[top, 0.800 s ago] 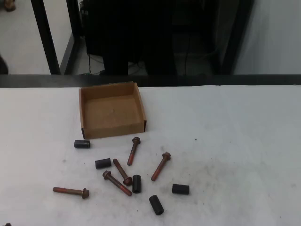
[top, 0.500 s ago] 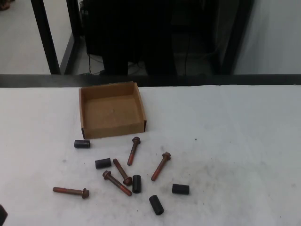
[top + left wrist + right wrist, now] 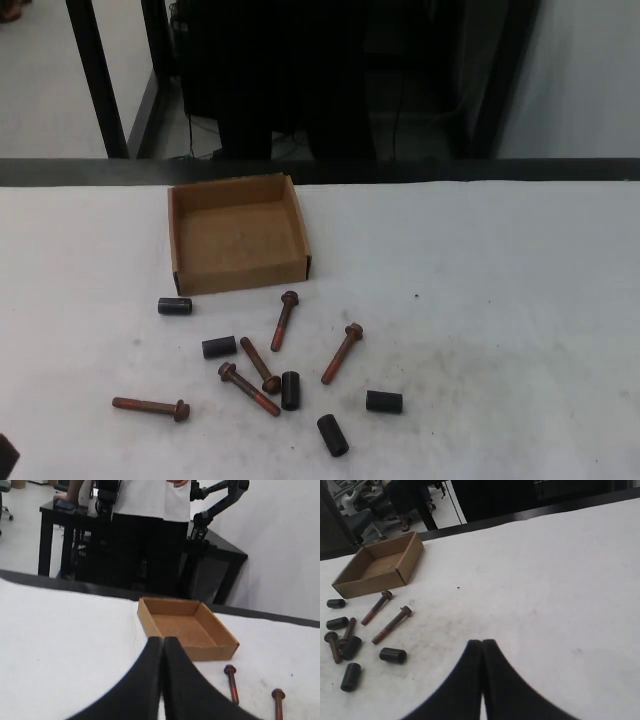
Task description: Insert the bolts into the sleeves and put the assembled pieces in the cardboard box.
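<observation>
Closest in, the left pincer [image 3: 162, 640] hangs high over the white desk [image 3: 500, 300] with its two black fingers pressed together and nothing between them. The right pincer [image 3: 482, 642] is closed and empty in the same way, off to the bare side of the desk.

Just beyond them lies the scatter of parts. There are five short black cylindrical sleeves [image 3: 333, 435] and five rust-red metal bolts [image 3: 341, 352] with flanged heads, all lying flat and none yet joined. One bolt's head [image 3: 272, 383] sits just beside a sleeve [image 3: 290, 390], perhaps touching it.

Farther back stands the shallow, open brown cardboard box [image 3: 240, 275], with nothing inside.

I'd say the main risk is the crowding. Fingers coming down in that middle cluster could knock a neighbouring piece, and these round parts would roll easily. A bolt gripped off-centre could tilt and jam at the sleeve's mouth.

I can make out no writing or label on the box or the parts.
</observation>
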